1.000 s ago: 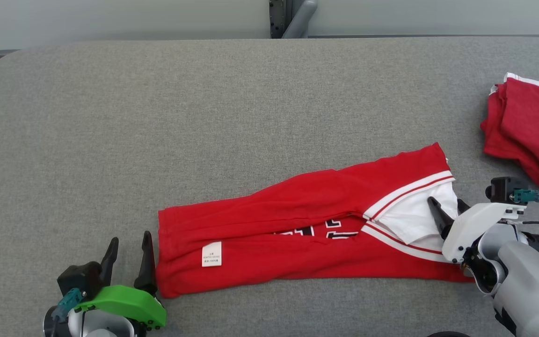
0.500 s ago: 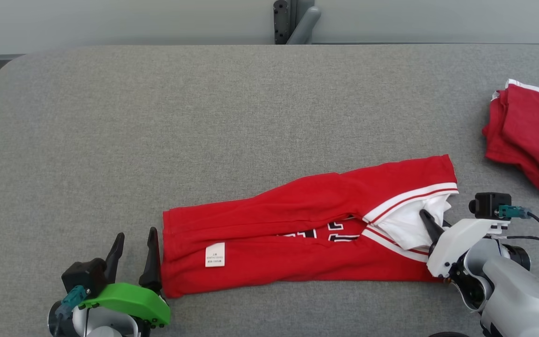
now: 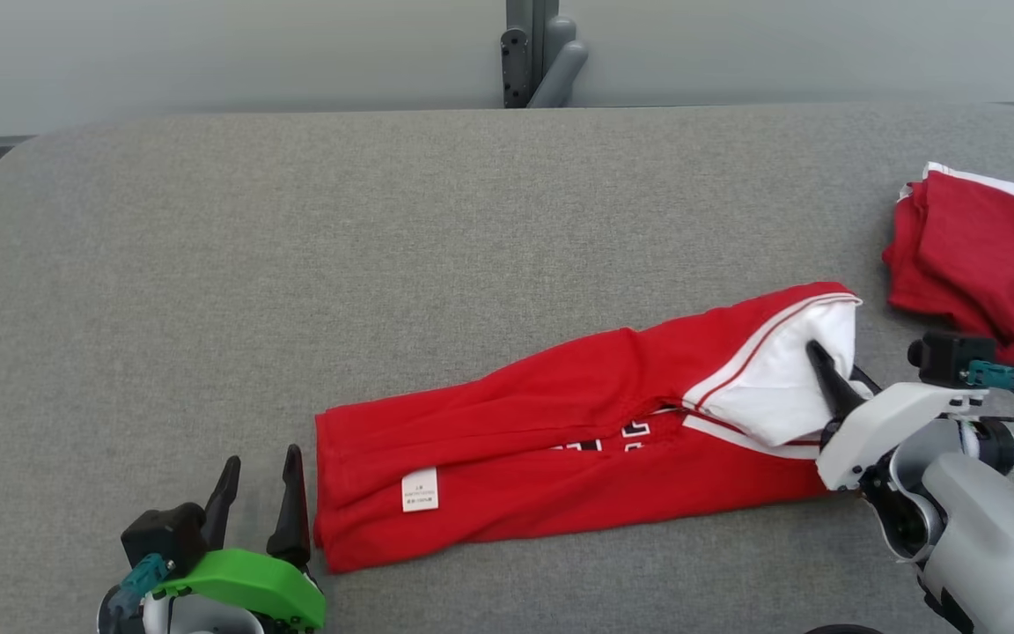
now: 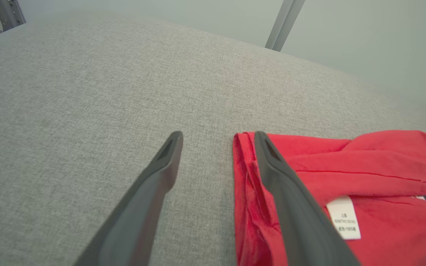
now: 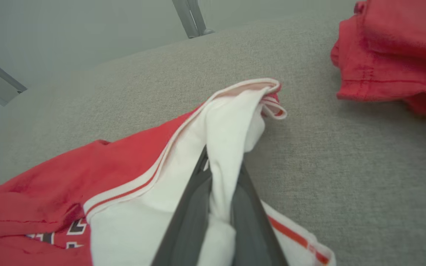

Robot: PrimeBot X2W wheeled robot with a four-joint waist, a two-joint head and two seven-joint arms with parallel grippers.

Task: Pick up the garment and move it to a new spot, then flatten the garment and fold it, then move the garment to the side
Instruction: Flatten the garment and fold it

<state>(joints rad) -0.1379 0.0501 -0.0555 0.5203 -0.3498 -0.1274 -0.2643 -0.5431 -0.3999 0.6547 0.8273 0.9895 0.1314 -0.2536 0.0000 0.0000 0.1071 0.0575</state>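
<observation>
The garment is red with white trim, black lettering and a white label, and lies folded lengthwise across the grey table. My right gripper is shut on its white right end, which is raised a little and bunched between the fingers. My left gripper stands open at the garment's left edge, nothing between its fingers. In the left wrist view the left gripper has one finger over the red hem and the other over bare table.
A second red garment lies folded at the table's far right, close to my right wrist, and the right wrist view catches it too. A grey metal post stands behind the table's back edge.
My right gripper has gone from open to shut on the garment's white end and lifted it up and back. The left gripper stays open beside the left edge. The head camera has shifted.
</observation>
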